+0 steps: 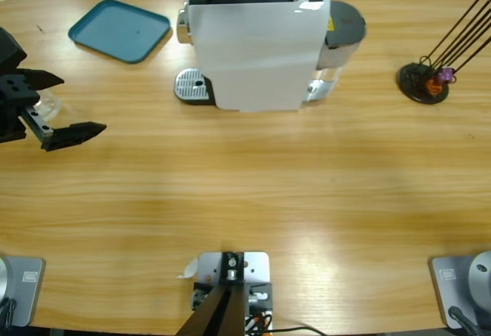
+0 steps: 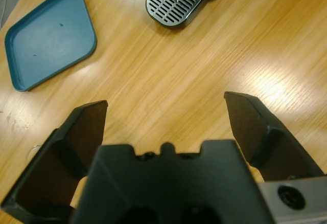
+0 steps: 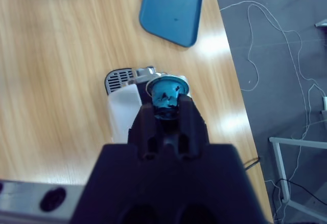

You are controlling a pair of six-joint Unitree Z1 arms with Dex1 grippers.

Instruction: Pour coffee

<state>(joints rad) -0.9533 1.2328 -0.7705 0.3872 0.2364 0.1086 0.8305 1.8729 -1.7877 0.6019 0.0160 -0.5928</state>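
One white coffee machine [image 1: 257, 44] and one teal tray [image 1: 119, 30] sit on the table [image 1: 253, 190]. The left gripper [image 2: 166, 106] has its fingers spread over bare wood; the right gripper [image 3: 166, 109] pinches one teal capsule [image 3: 165, 92].

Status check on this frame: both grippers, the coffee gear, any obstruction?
Left gripper open, empty. Right gripper shut on blue capsule above coffee machine. Drip tray bare; no coffee visible.

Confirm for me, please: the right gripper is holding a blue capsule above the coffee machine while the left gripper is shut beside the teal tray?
Not quite: the left gripper is open, jaws spread over bare table, as the left wrist view shows. The right gripper holds the blue capsule above the coffee machine.
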